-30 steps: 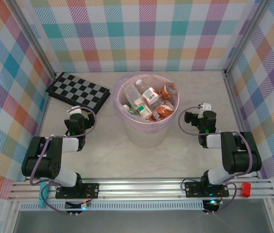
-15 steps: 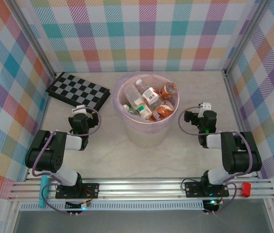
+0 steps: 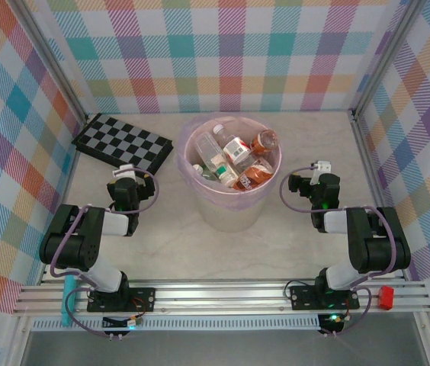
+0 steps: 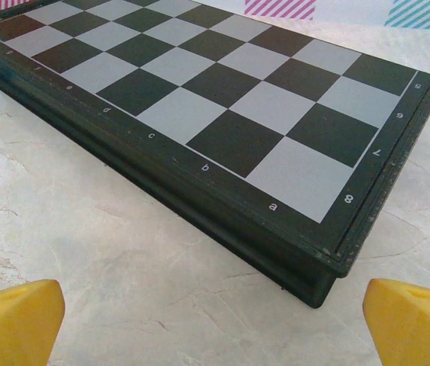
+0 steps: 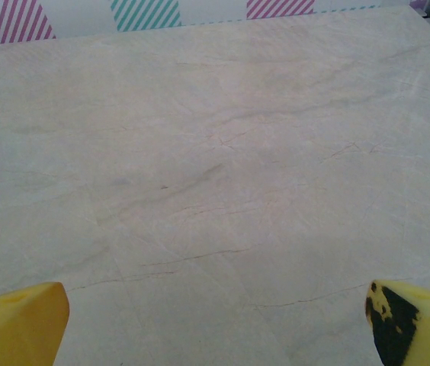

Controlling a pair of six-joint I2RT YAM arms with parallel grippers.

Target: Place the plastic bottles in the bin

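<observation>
Since a second ago the left gripper (image 3: pixel 126 177) has edged a little forward and to the right, toward the checkerboard (image 3: pixel 123 145). Over the last half second it has held position. Right gripper (image 3: pixel 318 174): unchanged over both intervals.

Left gripper: jaws spread as wide as they go, nothing between them. In the wrist view its yellow fingertips (image 4: pixel 13 320) sit at the two bottom corners, with bare table (image 4: pixel 123 267) between. The checkerboard's near corner lies just ahead of them, not touched. From above, the gripper is left of the bin (image 3: pixel 230 213) and apart from it.

Right gripper: jaws fully apart, empty. In the wrist view the yellow tips sit at the bottom corners, and the right one carries a dark mark. Ahead is marbled table as far as the striped wall base. From above, the gripper is right of the bin and apart from it.

Bottles (image 3: pixel 234 160): piled inside the bin.
- One is clear with a white cap, at the far left side.
- One with a red-and-white label is in the middle.
- An orange-brown one is at the far right.
- One with an orange-red label is at the near right.

They overlap, so the exact count cannot be told.

Bin: upright at mid-table, between the two grippers and slightly beyond them, with the lilac liner folded over the rim. The checkerboard lies flat at far left, near the bin but not touching it.
</observation>
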